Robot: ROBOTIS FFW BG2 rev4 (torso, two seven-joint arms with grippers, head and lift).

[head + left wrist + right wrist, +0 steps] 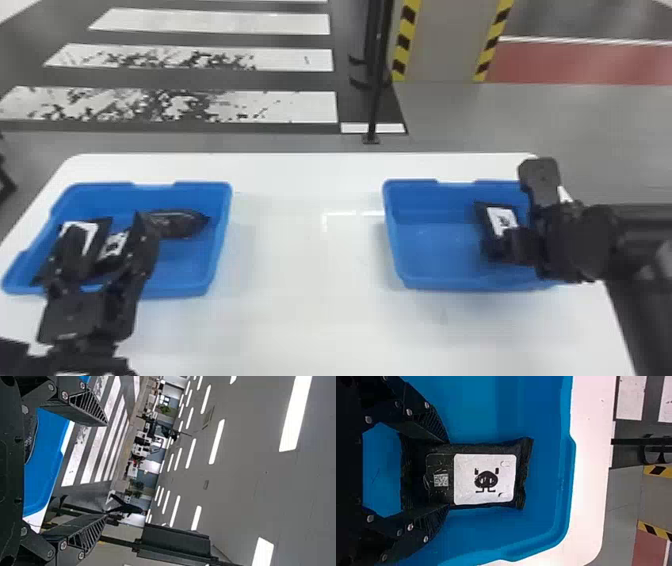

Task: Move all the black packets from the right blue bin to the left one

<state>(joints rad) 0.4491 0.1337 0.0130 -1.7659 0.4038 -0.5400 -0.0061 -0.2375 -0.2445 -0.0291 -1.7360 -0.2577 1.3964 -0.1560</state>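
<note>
My right gripper (520, 245) is low in the right blue bin (430, 250), at a black packet (492, 225) near the bin's right side. In the right wrist view, my right gripper (448, 473) is closing on the long edges of that packet (488, 449), whose white label faces up; its sides narrow slightly between the fingers. My left gripper (109, 237) stands open over the left blue bin (202, 262), partly covering several black packets (175, 224) inside. Nothing sits between the tips of my left gripper (106, 470) in the left wrist view.
Both bins stand on a white table (310, 260), with a wide stretch of tabletop between them. Beyond its far edge are a thin black post (378, 85) and a pillar with yellow-black stripes (440, 40).
</note>
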